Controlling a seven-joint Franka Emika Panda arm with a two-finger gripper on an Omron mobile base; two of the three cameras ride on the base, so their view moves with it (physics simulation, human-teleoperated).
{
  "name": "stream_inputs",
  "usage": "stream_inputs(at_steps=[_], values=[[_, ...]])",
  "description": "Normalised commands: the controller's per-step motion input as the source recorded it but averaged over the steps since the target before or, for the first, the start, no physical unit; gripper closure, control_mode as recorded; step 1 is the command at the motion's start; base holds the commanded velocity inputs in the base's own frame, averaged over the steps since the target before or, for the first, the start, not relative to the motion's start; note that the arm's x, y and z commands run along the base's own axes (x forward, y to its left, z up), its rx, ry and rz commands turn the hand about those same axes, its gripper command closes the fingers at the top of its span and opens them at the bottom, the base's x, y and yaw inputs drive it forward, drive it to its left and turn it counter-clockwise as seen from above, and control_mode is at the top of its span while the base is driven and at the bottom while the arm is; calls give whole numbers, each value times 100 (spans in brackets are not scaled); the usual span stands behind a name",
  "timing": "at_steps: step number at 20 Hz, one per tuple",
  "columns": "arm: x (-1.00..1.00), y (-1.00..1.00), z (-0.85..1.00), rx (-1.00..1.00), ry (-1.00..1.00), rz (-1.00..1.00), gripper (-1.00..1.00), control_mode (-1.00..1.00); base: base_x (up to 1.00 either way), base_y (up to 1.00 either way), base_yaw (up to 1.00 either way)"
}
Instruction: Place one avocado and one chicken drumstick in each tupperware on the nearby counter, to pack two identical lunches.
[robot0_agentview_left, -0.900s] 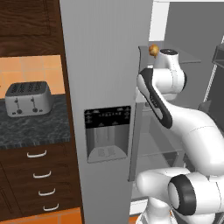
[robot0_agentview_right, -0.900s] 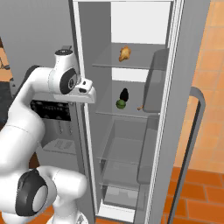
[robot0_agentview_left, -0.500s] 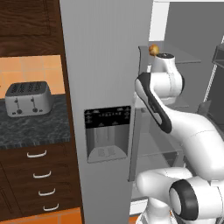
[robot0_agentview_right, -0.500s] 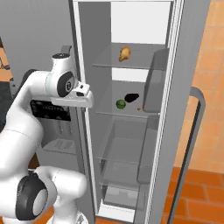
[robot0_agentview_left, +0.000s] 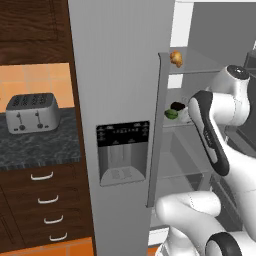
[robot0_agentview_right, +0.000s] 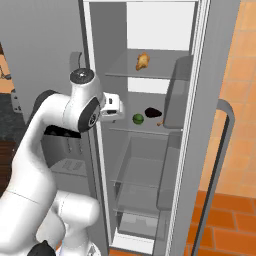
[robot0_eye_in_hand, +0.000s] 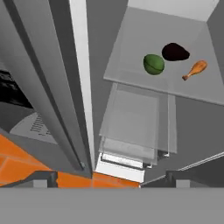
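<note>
Inside the open fridge, a green avocado (robot0_eye_in_hand: 154, 64), a dark avocado (robot0_eye_in_hand: 175, 52) and a small chicken drumstick (robot0_eye_in_hand: 194, 70) lie together on a glass shelf (robot0_eye_in_hand: 131, 52). The green avocado (robot0_agentview_right: 138, 119) and dark avocado (robot0_agentview_right: 152, 113) sit mid-height in the right base view. A second drumstick (robot0_agentview_right: 142, 61) rests one shelf higher. My gripper (robot0_eye_in_hand: 118, 179) is open and holds nothing, hovering in front of the shelves, apart from the food. Its hand (robot0_agentview_right: 113, 107) is at the fridge's left edge. The counter (robot0_agentview_left: 35, 150) lies left of the fridge. The tupperware is out of view.
A silver toaster (robot0_agentview_left: 31, 112) stands on the counter above drawers. The fridge's left door, with its dispenser (robot0_agentview_left: 122, 152), is closed beside my arm. The right door stands swung open, with its handle (robot0_agentview_right: 220, 165) toward me. Lower glass shelves (robot0_eye_in_hand: 131, 127) are bare.
The jaws have spread wide. The arm has drawn back a little from the shelves. The dark avocado has tipped from upright onto its side, to the right of the green one.
</note>
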Motion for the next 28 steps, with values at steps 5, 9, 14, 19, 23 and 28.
stream_inputs(at_steps=[5,9,14,19,23,28], values=[[93,-30,0,0,-10,32,-100,-100,0,0,0],[68,-44,0,-1,7,14,-100,-100,0,0,0],[79,-15,-12,-1,16,2,-100,-100,0,0,0],[31,0,-26,0,3,-3,-100,-100,0,0,0],[33,43,-40,0,-1,-8,-100,-100,0,0,0],[35,15,-35,-1,0,-6,-100,-100,0,0,0]])
